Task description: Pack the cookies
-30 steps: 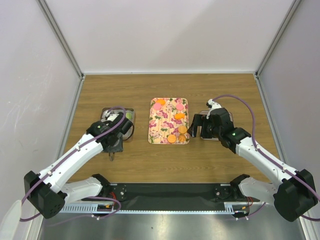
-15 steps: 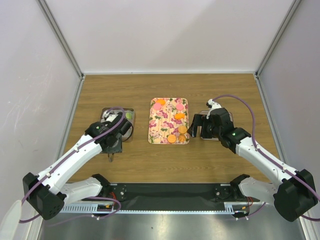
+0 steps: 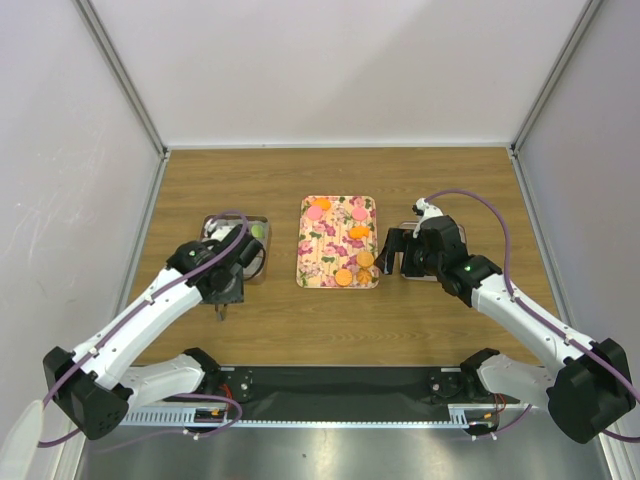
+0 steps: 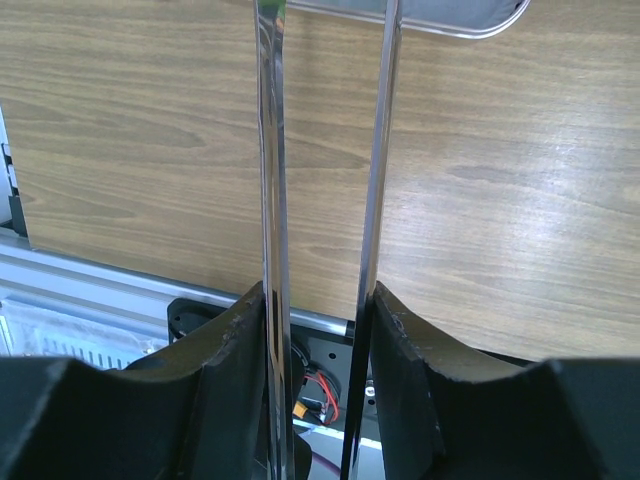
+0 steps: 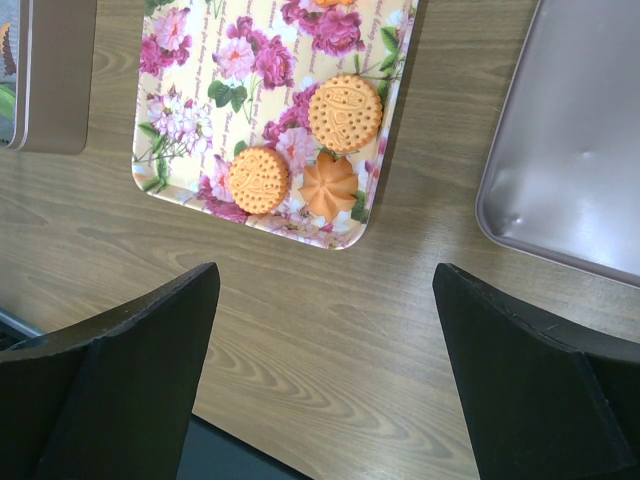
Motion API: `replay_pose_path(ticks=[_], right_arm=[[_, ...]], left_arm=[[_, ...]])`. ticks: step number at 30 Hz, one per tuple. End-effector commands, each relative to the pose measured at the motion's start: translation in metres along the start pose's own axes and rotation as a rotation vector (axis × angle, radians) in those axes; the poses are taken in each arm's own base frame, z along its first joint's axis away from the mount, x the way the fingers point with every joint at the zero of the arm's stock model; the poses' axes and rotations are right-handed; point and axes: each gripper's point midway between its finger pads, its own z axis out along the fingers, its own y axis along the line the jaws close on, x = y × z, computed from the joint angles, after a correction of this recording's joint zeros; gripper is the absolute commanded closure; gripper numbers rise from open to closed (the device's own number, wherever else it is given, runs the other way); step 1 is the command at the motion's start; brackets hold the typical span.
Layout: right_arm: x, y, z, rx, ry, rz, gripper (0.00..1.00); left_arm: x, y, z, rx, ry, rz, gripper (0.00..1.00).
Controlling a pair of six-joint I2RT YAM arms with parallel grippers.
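Several cookies [image 3: 357,232], orange and pink, lie on the floral tray [image 3: 322,245]. Three orange ones [image 5: 345,112] crowd its near corner in the right wrist view. One green cookie [image 3: 258,231] shows in the grey tin [image 3: 215,225]. My left gripper [image 3: 228,288] hangs over the tin's near edge. It is shut on thin metal tongs [image 4: 270,150], whose two blades run between its jaws [image 4: 318,300] towards the tin rim [image 4: 470,25]. The tongs' tips are out of view. My right gripper [image 3: 397,252] stands wide open and holds nothing [image 5: 325,370], just right of the tray's near corner.
The grey lid [image 5: 570,150] lies on the wood right of the tray, mostly under my right arm in the top view. The tin [image 5: 55,90] shows left of the tray [image 5: 190,140]. The black base rail [image 3: 340,385] runs along the near table edge.
My left arm has risen slightly with the tongs still in its grip. The right arm and the cookies have not moved.
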Motion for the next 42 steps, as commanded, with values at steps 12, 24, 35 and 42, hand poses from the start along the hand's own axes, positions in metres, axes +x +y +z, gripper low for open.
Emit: replay_pose_path(ticks=[12,24,35,42], right_arm=[[-0.009,0.004,-0.001,-0.012,-0.037,-0.015,0.05],[-0.008,0.003,0.0,-0.007,-0.034,-0.015,0.05],[-0.009,-0.002,0.001,0.021,-0.041,-0.019,0.05],[-0.02,-0.007,-0.005,0.054,-0.059,-0.014,0.05]], left_arm=[[-0.02,0.001,-0.02,0.042,-0.069,-0.024,0.54],[-0.038,-0.007,-0.027,0.08,-0.123,-0.04,0.54],[-0.073,-0.037,-0.04,0.186,-0.19,-0.039,0.56],[-0.092,-0.068,-0.06,0.294,-0.262,-0.001,0.57]])
